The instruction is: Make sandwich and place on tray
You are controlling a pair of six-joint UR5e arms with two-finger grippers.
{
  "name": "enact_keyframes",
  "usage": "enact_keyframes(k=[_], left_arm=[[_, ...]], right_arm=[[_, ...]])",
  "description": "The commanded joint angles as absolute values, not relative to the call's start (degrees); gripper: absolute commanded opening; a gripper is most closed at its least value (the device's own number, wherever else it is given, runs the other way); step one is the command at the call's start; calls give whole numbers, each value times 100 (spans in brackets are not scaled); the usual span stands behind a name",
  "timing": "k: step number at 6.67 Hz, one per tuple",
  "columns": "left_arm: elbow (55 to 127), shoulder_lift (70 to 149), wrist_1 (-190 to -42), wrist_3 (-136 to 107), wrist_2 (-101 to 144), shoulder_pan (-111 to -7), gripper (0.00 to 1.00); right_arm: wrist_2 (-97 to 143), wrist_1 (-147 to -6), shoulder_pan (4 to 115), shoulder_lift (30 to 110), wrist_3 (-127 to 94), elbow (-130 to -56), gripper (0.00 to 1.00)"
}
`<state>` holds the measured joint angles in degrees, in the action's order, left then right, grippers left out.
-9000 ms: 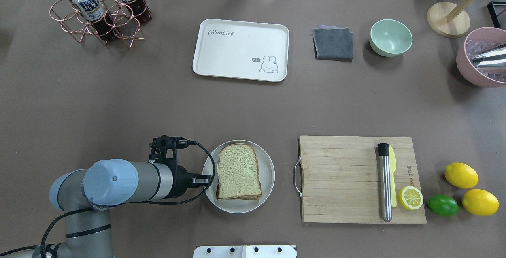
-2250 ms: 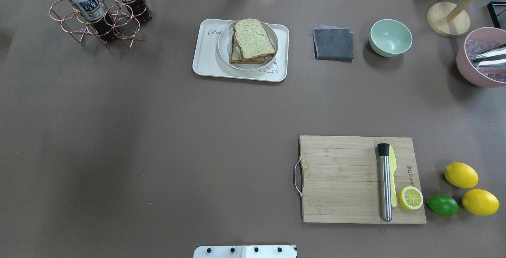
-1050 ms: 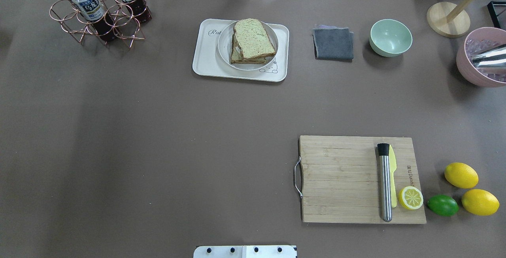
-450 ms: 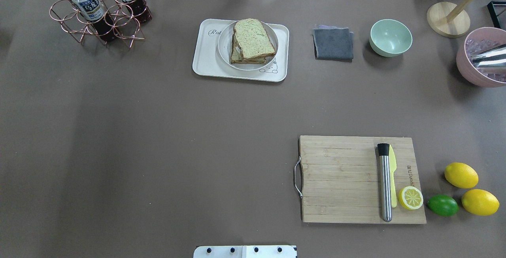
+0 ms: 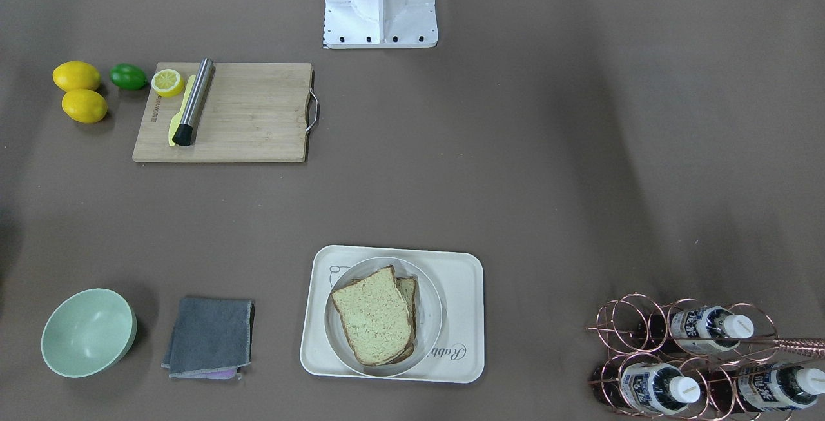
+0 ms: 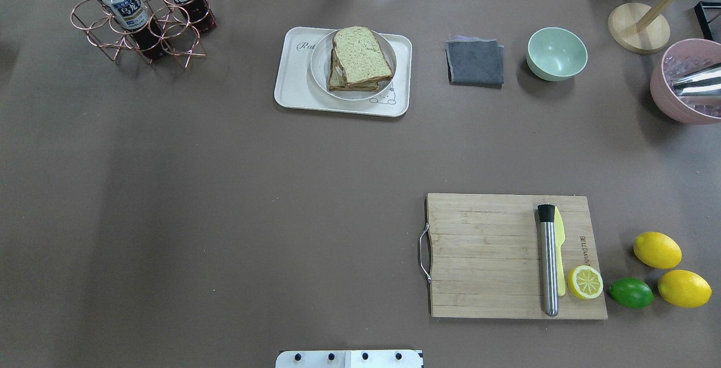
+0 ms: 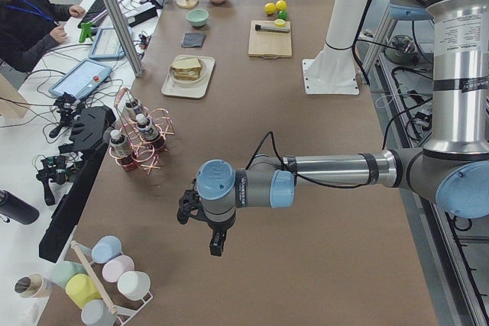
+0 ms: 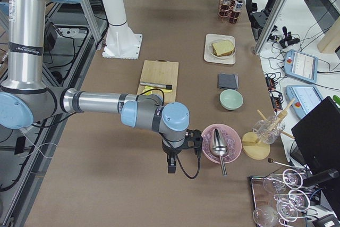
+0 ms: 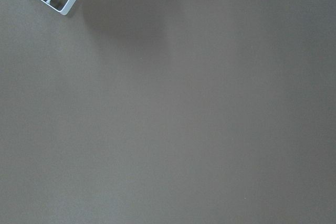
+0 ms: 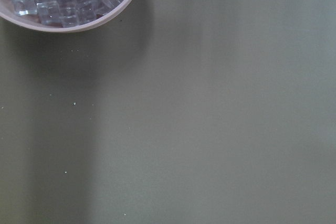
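The sandwich (image 6: pixel 360 58) lies on its plate (image 6: pixel 319 66) on the tray (image 6: pixel 293 91), far across the table, with a cloth (image 6: pixel 475 62) and a green bowl (image 6: pixel 556 53) to its right and a bottle rack (image 6: pixel 135 18) to its left. Overhead shows no arm; only the side views do. The left gripper (image 7: pixel 216 246) hangs over bare table at the left end, and the right gripper (image 8: pixel 170 167) hangs beside a pink bowl (image 8: pixel 238 137) (whether either's jaws are apart, I cannot tell).
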<state>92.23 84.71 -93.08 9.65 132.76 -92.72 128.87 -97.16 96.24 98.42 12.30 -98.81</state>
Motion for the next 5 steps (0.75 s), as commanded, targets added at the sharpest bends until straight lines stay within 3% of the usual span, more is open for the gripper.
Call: enact_keyframes(k=[1,5], left_arm=[[9211,8455,-9308,958,13254,-9272,98],[9220,8341,-9308,967,13289,-9272,98]], right_arm=[[12894,-9563,9624,9879,1239,-9835,100],[12894,-9554,9624,9879,1266,-9826,100]])
